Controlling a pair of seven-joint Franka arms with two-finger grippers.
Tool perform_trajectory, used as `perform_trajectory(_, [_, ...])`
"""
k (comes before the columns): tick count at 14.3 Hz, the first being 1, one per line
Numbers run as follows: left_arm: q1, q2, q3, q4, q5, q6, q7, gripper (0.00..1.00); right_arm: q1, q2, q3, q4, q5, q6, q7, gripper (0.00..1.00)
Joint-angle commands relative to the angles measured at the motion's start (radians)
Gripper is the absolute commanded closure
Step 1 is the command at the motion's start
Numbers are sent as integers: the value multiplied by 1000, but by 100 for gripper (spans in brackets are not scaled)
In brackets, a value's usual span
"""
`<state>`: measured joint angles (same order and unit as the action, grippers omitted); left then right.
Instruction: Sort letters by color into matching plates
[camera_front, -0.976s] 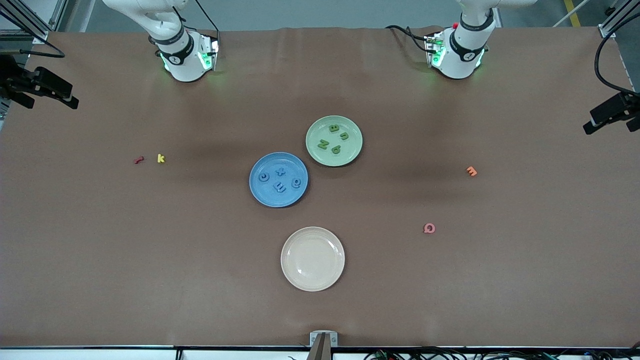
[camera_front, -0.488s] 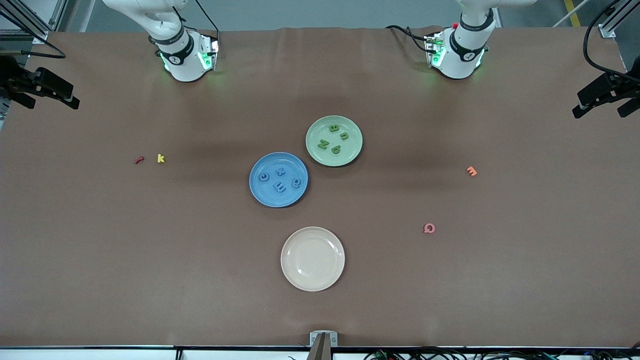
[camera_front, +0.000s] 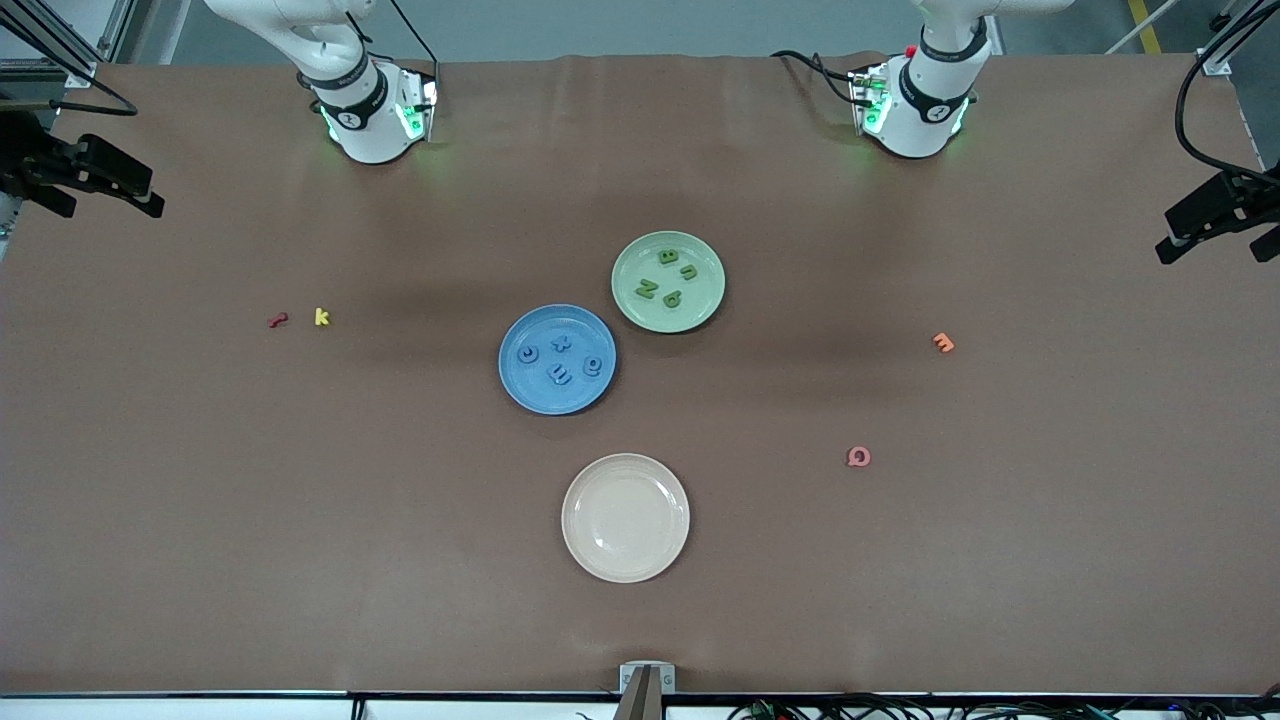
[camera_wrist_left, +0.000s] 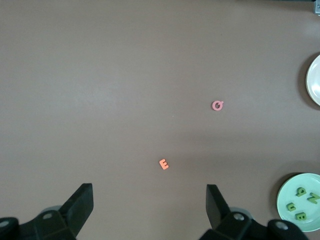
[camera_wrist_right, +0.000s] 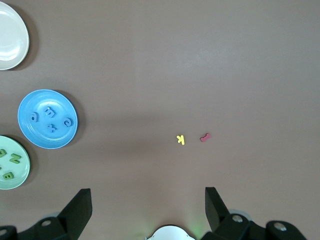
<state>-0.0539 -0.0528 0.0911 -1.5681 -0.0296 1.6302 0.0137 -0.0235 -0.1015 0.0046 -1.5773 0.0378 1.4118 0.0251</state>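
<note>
Blue letters (camera_front: 560, 361): four, lying in the blue plate (camera_front: 515, 385). Green letters (camera_front: 668, 276): four, lying in the pale green plate (camera_front: 630, 310). They look light, rigid and chunky; best pinched across a stroke from above.

Cream plate (camera_front: 585, 555): bare, nearest the front camera.

Loose on the table: red letter (camera_front: 277, 320), yellow letter (camera_front: 321, 316), orange letter (camera_front: 942, 343), pink letter (camera_front: 858, 457).

Left gripper (camera_wrist_left: 149, 206) and right gripper (camera_wrist_right: 148, 209): both raised over the table's ends, jaws apart, holding nothing, waiting.
</note>
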Motion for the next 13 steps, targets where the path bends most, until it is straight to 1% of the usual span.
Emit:
perform_trajectory(1, [-1,25,-14,45,8,-9,9,1,19,-33,-23,-32,-15,12,-13,0])
perform_trajectory(4, [3,21,-20,36,7,-39,12,1,19,-33,-23,-32,-15,18,-14,0])
perform_trajectory(7, [5,21,-31,34,4,-39,11,0,16,-33,-22,-32,-24,33,-53,0])
perform_trajectory(13, [2,36,-31,34,5,-26,12,0,17,-32,-20,-30,-32,38,-57,0])
